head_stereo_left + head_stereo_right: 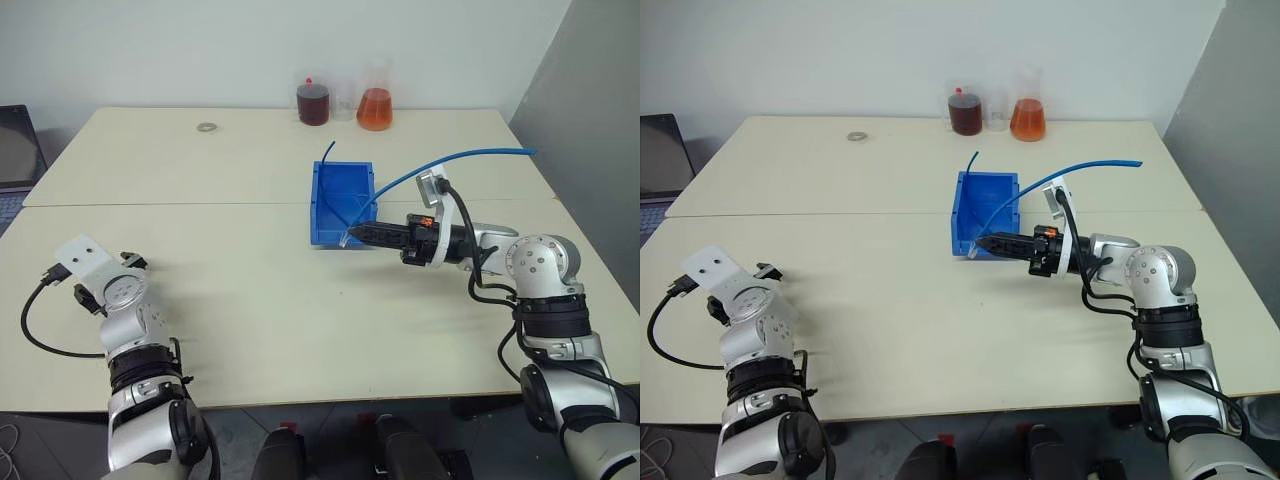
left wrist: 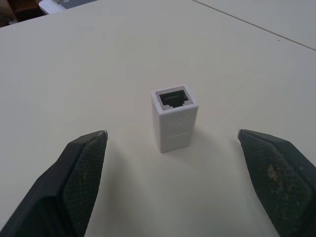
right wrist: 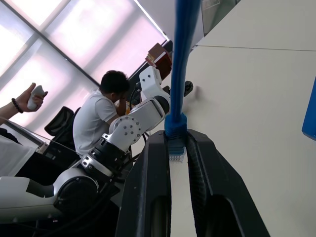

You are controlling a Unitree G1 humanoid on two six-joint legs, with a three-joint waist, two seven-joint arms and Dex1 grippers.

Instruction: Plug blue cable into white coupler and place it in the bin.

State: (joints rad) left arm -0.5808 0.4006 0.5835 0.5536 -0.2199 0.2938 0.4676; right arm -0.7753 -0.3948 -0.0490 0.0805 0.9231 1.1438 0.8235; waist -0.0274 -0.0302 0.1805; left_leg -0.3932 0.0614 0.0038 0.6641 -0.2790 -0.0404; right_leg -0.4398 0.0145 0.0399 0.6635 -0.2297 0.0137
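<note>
Blue cable point(image 1: 455, 158): its plug end is clamped in the right hand point(image 3: 177, 148) beside the bin point(image 1: 340, 205). The coupler point(image 2: 174, 117) stands on the counter point(image 1: 250, 300) between the left hand's point(image 2: 173, 143) spread fingers, ungrasped. Plugging and binning remain.

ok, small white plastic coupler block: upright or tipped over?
Upright: the small white plastic coupler block stands on end on the beige table, socket up.
</note>
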